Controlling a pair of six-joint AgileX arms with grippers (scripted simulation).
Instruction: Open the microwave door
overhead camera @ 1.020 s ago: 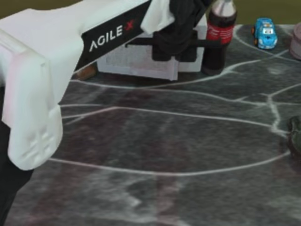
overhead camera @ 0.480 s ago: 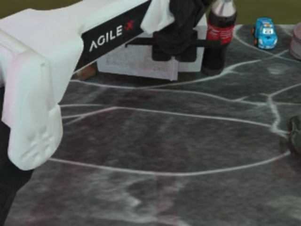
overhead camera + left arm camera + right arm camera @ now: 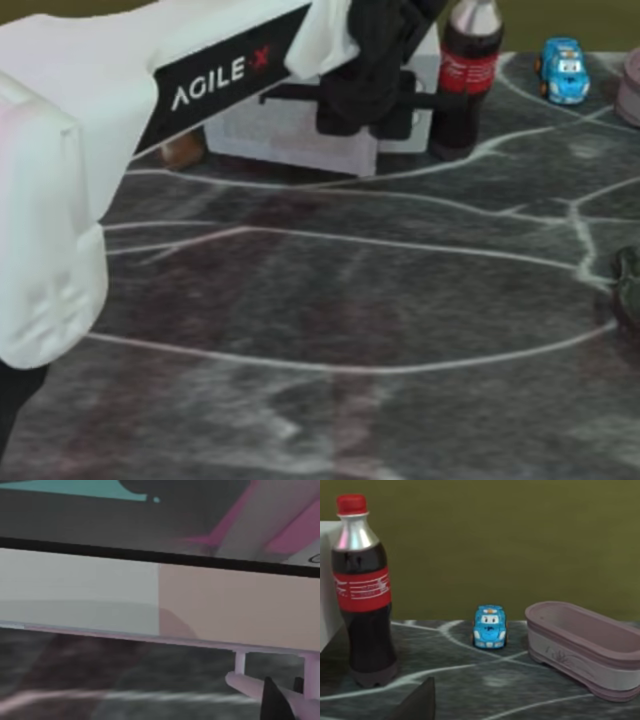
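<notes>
The pale microwave (image 3: 420, 140) stands at the table's back, left of centre. Its door (image 3: 290, 135) with a speckled window faces the front. My left gripper (image 3: 367, 115) reaches over it at the door's right end. In the left wrist view the door (image 3: 100, 595) fills the middle, with a pale bar handle (image 3: 247, 684) below its lower edge. The left gripper (image 3: 286, 694) is shut on that handle, one dark fingertip (image 3: 274, 706) in front of the bar and the other behind it. My right gripper (image 3: 628, 290) is parked at the table's right edge.
A cola bottle (image 3: 466, 80) stands just right of the microwave, close to the left gripper. Farther right at the back are a blue toy car (image 3: 563, 68) and a pink planter (image 3: 630, 90). A small brown object (image 3: 185, 150) lies left of the microwave.
My left arm has shifted left and its gripper has moved slightly left at the microwave's front. The right arm has not moved.
</notes>
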